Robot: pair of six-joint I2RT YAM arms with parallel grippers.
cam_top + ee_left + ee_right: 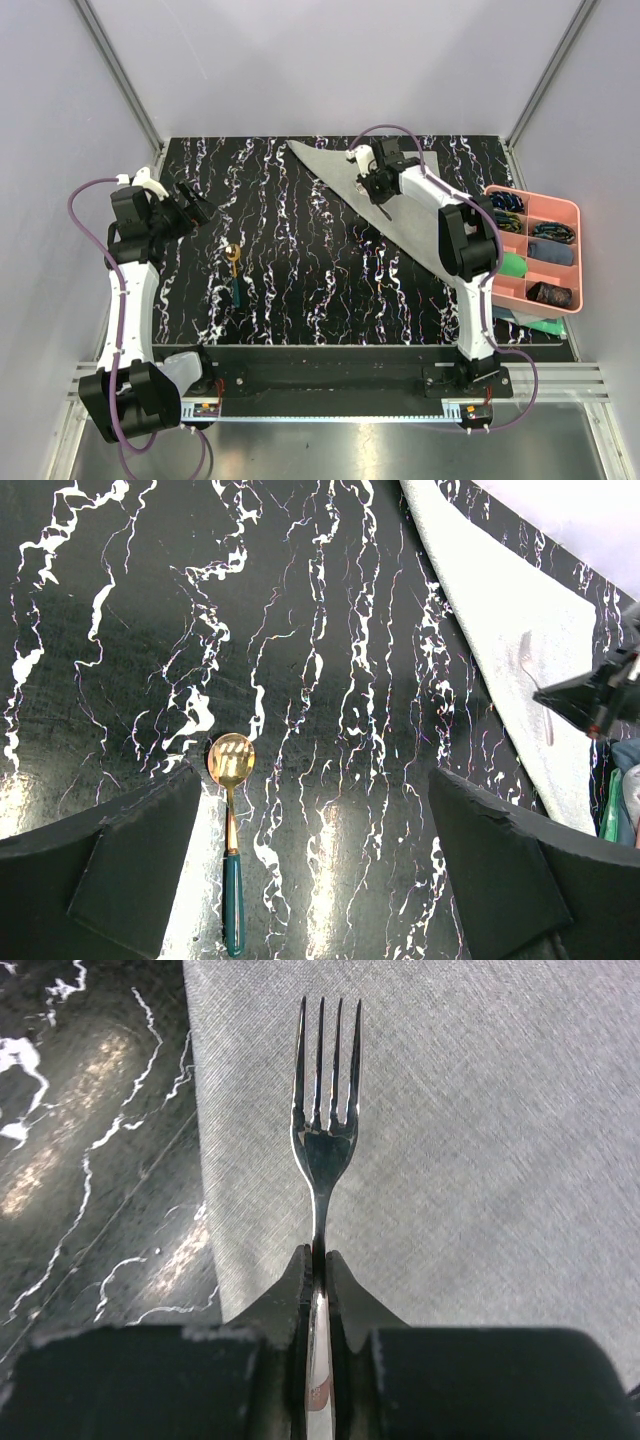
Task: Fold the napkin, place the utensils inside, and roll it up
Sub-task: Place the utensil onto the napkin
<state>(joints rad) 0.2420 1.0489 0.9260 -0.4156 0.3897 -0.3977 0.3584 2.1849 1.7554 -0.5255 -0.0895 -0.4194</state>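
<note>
- my right pincer (318, 1260) clamped on fork (325, 1130) stem; tines out over napkin (480, 1160)
- napkin lies as a triangle, far right of table (130, 630)
- my left pincer (315, 830) wide apart, empty; spoon (231, 810) flat on table beneath

A robotics lab test cell: white walls (330, 60) framed by aluminium struts (118, 72) enclose a black marbled tabletop (300, 290), with two cabled robot arms (128, 300) bolted to its near rail (330, 412).
</note>
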